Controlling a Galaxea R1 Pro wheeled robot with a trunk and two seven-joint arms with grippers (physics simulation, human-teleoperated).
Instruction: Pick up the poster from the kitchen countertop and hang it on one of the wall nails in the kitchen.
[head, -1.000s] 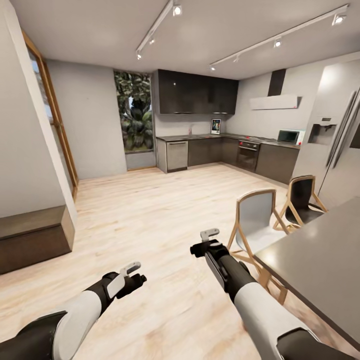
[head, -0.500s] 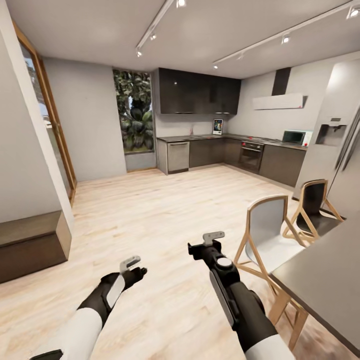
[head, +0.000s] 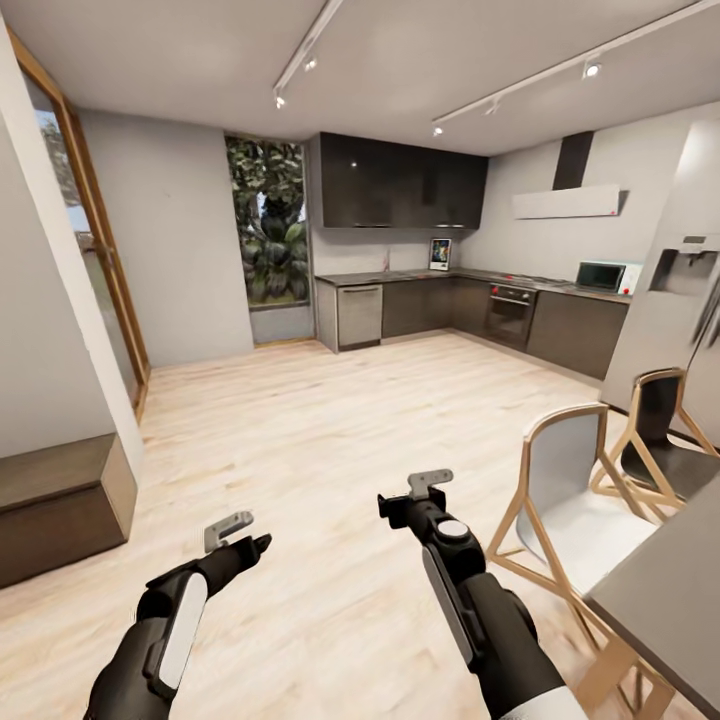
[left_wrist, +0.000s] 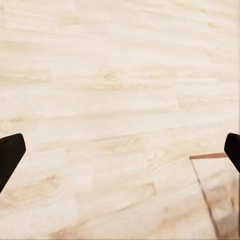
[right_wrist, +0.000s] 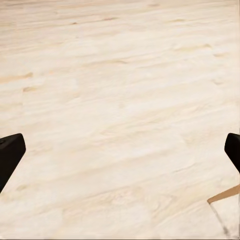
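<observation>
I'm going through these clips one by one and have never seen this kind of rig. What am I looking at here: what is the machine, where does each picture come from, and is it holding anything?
This is a simulated wheeled robot with two arms. The wide picture comes from its head camera, looking forward and down: the left gripper and right gripper hang over the wooden floor. Both are open and hold nothing.

The two close pictures come from cameras near each gripper; the dark shapes at their edges are the fingers.

Far across the room is the kitchen countertop, with the poster standing upright on it against the wall. Chairs and a dark table stand to the right.
</observation>
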